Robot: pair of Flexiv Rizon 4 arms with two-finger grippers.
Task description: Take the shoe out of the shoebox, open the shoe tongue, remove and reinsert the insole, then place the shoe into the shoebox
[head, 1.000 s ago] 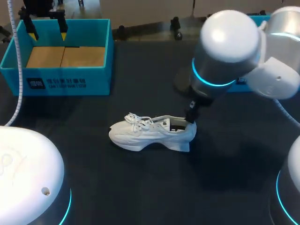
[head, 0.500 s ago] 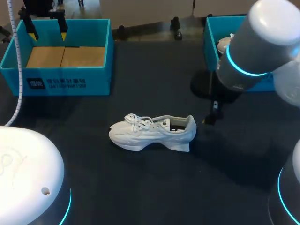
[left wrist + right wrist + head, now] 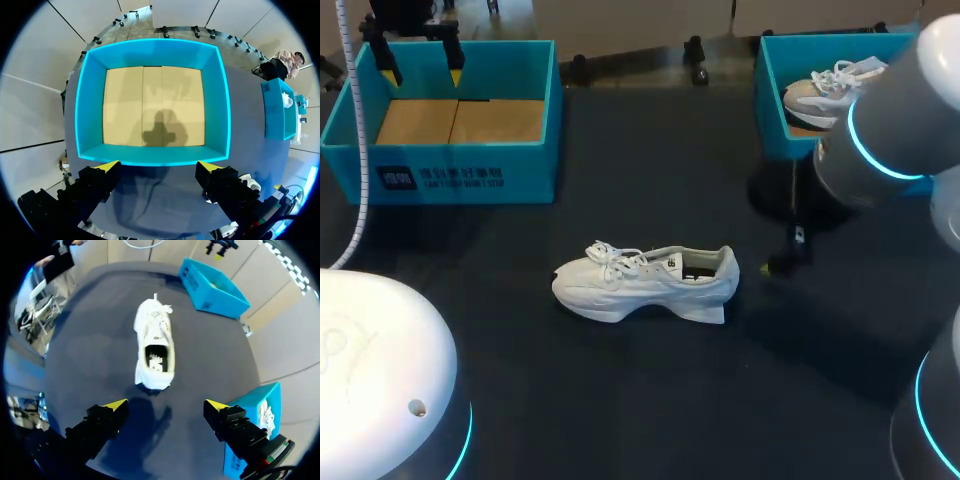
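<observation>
Lying on dark table [image 3: 640,170], white shoe [image 3: 645,281]

Matt white shoe [image 3: 645,283], seemingly fabric; smooth blue shoebox [image 3: 525,175] with cardboard-looking floor.

Print on 2 things, none legible. Teal shoebox [image 3: 535,150] at 10 o'clock of table [image 3: 650,170]: dark label [image 3: 440,178] w/ white chars on front wall, too small to make out. White shoe [image 3: 645,283] at ctr: white marks [image 3: 157,361] on dark insole [image 3: 156,351], heel end, blurred.
</observation>
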